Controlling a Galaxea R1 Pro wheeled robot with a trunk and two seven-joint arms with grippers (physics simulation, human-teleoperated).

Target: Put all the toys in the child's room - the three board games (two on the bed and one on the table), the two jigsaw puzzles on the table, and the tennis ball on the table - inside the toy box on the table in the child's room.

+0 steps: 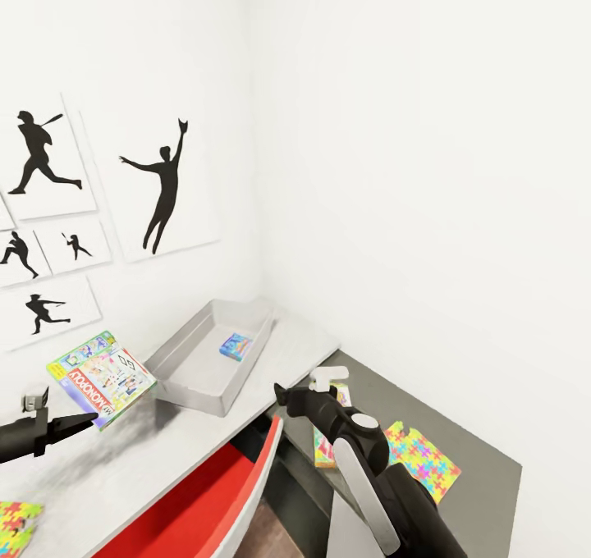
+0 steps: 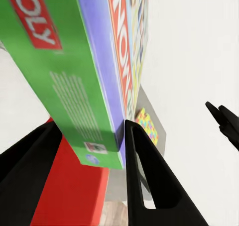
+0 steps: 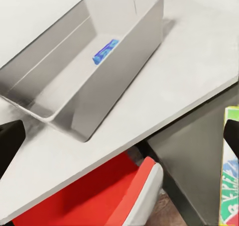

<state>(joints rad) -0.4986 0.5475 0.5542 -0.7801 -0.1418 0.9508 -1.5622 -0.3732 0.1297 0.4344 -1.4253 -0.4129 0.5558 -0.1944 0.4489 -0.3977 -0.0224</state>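
My left gripper point(image 1: 82, 420) is shut on a green-edged board game point(image 1: 103, 376) with a busy white cover, held above the pale table point(image 1: 164, 451). In the left wrist view the box point(image 2: 89, 101) sits clamped between the black fingers point(image 2: 149, 186). The grey toy box point(image 1: 205, 357) stands just beyond it, with a blue board game point(image 1: 236, 345) lying inside. My right gripper point(image 1: 283, 394) hangs open near the table's edge, empty. The Skip-Bo board game point(image 3: 230, 186) and one jigsaw puzzle point(image 1: 421, 459) lie on the lower dark section. Another jigsaw puzzle point(image 1: 16, 525) lies at the near left. The tennis ball and bed are out of view.
A red chair point(image 1: 197, 500) is tucked under the table's front edge, below both arms. White walls close the corner behind the toy box; baseball silhouette pictures point(image 1: 164, 180) hang on the left wall.
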